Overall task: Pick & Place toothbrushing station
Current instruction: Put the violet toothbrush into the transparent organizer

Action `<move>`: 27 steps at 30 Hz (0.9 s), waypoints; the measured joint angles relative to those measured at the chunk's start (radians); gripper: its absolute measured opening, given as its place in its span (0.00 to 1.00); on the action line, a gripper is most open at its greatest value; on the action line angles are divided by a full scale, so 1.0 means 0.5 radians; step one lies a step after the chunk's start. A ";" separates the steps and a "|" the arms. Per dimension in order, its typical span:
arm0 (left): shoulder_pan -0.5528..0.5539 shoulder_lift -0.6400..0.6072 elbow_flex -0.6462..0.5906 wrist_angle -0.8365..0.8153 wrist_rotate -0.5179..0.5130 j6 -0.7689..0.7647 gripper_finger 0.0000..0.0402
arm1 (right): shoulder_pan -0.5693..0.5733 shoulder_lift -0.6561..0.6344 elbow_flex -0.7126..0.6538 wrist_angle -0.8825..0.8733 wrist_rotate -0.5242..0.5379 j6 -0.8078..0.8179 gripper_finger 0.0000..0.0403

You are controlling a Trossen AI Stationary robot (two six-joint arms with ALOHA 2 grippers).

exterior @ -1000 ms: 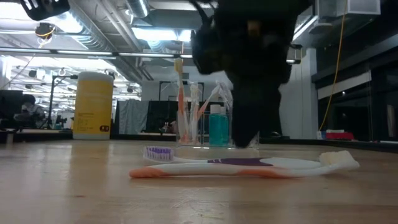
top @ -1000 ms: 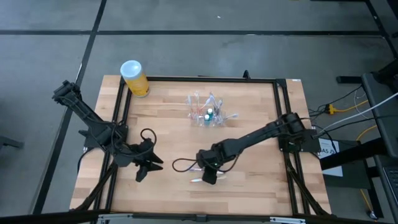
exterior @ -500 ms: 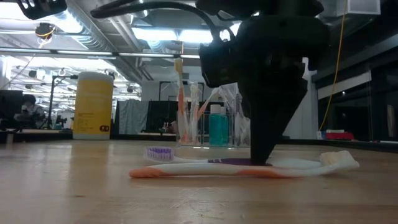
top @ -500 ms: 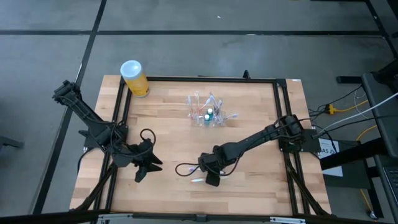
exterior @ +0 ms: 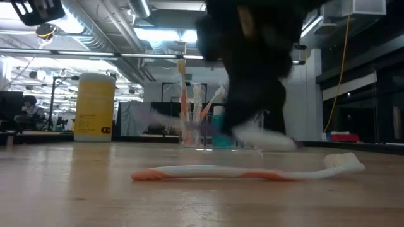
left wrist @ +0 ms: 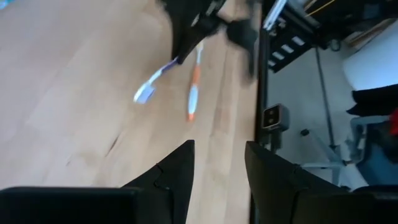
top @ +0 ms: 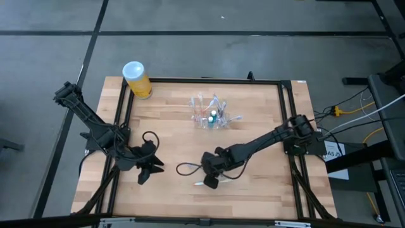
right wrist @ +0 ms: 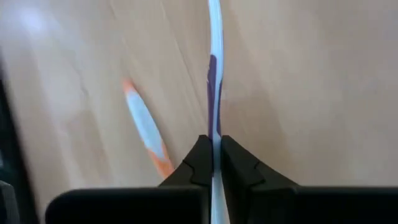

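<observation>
I've got the right gripper (right wrist: 212, 163) clamped on the purple-white toothbrush (right wrist: 212, 68), lifting it toward the left gripper to hand it over.

Grey concrete floor (top: 202, 19) with dark seams, light wooden table (top: 253, 145), ceiling strip lights (exterior: 158, 34) and exposed ducts, yellow cable (exterior: 345, 63) hanging.

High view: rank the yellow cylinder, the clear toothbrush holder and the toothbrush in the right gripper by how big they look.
1. Clear holder, with its contents.
2. Yellow cylinder, somewhat smaller.
3. Purple-and-white toothbrush in the right gripper: mostly hidden under the arm here, so its rank is unsure.
</observation>
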 joint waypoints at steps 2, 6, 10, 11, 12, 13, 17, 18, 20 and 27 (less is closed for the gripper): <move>0.000 0.001 0.000 -0.044 -0.003 -0.028 0.34 | 0.002 -0.065 0.004 0.030 0.049 0.044 0.04; 0.000 0.001 0.000 -0.079 -0.023 -0.034 0.34 | 0.004 -0.151 0.003 0.114 0.129 0.098 0.04; -0.001 0.001 0.000 -0.019 -0.228 -0.052 0.35 | 0.025 -0.275 0.006 0.282 0.221 0.098 0.04; -0.001 0.001 0.000 0.032 -0.308 -0.052 0.36 | 0.030 -0.299 0.006 0.308 0.248 0.098 0.04; -0.001 0.001 0.000 0.092 -0.383 -0.048 0.36 | 0.035 -0.326 0.005 0.321 0.286 0.099 0.04; 0.000 0.001 0.000 0.160 -0.446 -0.035 0.37 | 0.040 -0.355 0.005 0.342 0.331 0.101 0.04; 0.002 0.001 0.000 0.461 -0.668 0.070 0.40 | 0.058 -0.473 0.006 0.499 0.541 0.100 0.04; 0.003 0.001 0.000 0.520 -0.717 0.098 0.41 | 0.062 -0.493 0.006 0.528 0.595 0.099 0.04; 0.027 0.001 0.000 0.626 -0.766 0.159 0.43 | 0.065 -0.527 0.006 0.573 0.688 0.090 0.04; 0.276 0.011 0.000 0.869 -0.499 0.393 0.45 | 0.077 -0.544 0.008 0.796 0.756 0.000 0.04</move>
